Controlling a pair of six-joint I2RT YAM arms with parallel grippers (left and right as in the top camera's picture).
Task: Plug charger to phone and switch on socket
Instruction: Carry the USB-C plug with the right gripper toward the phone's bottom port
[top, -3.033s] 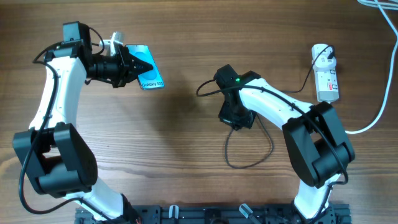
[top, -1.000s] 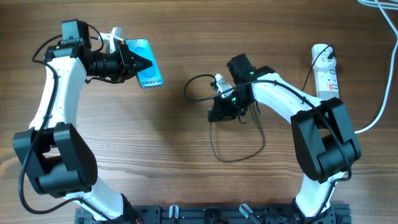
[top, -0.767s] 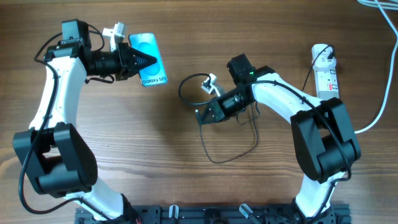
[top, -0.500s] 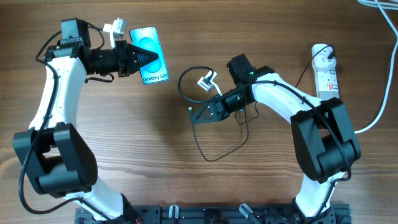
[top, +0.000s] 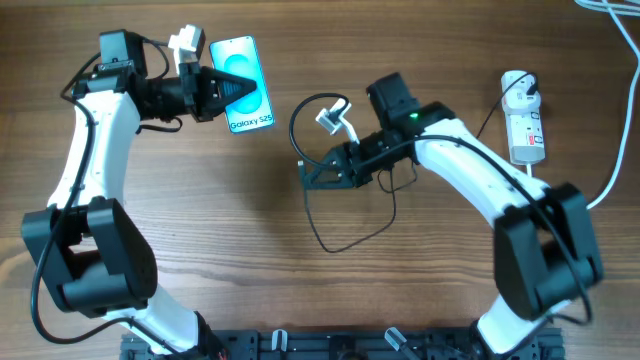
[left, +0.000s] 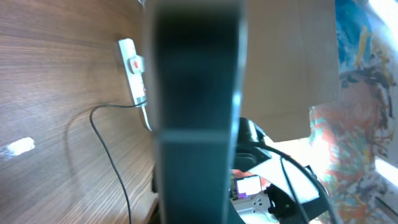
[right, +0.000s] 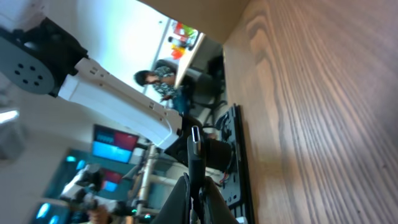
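Phone (top: 247, 62) is held by left claw (top: 228, 90) at 11 o'clock of bench (top: 200, 220). Charger (top: 350, 245) is pinched in right claw (top: 308, 178) near centre, tip (right: 194, 134) protruding. Charger judged limp: best gripped just behind stiff tip.

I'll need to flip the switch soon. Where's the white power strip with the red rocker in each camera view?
Overhead: the white oblong power strip with the red rocker switch lies near the right edge, in the upper part.
Left wrist: small, upper left of centre.
Right wrist: not in view.
Shared landmark: the thin dark grey cable leaving the strip, also seen in the left wrist view.
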